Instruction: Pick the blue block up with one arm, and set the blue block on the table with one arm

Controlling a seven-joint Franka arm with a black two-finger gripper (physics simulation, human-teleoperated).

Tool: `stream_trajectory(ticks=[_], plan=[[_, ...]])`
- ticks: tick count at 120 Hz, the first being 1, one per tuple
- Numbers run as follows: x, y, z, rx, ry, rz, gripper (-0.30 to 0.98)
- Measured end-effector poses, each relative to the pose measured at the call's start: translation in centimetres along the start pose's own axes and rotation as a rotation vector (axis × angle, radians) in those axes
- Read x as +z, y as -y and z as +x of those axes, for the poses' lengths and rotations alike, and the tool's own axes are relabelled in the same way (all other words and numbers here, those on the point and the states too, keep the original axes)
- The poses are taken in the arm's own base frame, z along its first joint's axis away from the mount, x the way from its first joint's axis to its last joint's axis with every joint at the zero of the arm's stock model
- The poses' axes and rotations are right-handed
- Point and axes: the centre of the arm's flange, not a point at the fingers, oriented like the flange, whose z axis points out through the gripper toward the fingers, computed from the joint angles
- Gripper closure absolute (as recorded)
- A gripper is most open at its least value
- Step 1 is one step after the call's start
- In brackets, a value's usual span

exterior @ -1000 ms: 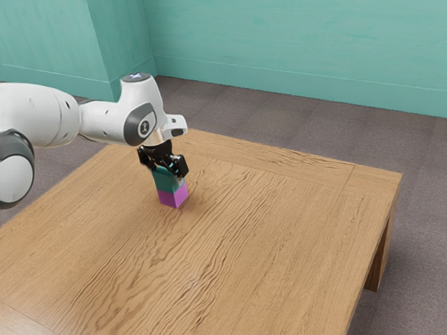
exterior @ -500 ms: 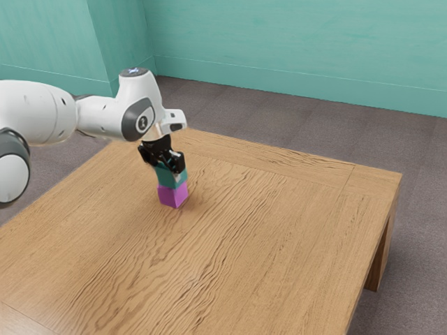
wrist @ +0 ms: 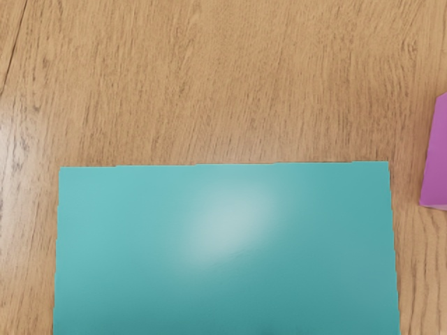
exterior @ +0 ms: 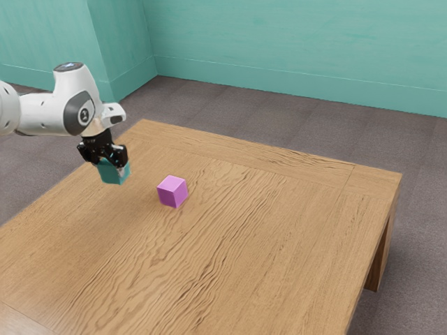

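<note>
My gripper, at the exterior view's left, is shut on the teal-blue block, which hangs from its fingers above the table. The same blue block looms large under my hand in the wrist view, with wood grain beyond it. Upper parts of the block are covered by the fingers in the exterior view.
A magenta block rests on the table, toward the exterior view's right of my gripper. The magenta block also enters the wrist view at its edge. The table's far-left edge runs just behind my hand.
My gripper has lifted the blue block off the magenta block and carried it toward the exterior view's left. The magenta block has stayed where it was, its top now uncovered.
</note>
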Motion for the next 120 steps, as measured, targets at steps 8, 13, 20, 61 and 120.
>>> stream_trajectory(ticks=[8,13,20,61,120], plan=[[1.3,0.4,-0.1,-0.011,0.019,-0.004,0.31],[2.9,0.9,-0.2,-0.023,0.042,-0.008,0.31],[4.5,1.1,-0.3,-0.035,0.064,-0.017,0.31],[6.4,1.3,-0.2,-0.088,0.082,-0.068,0.16],[-27.5,-12.3,-11.1,0.153,-0.102,-0.084,0.02]])
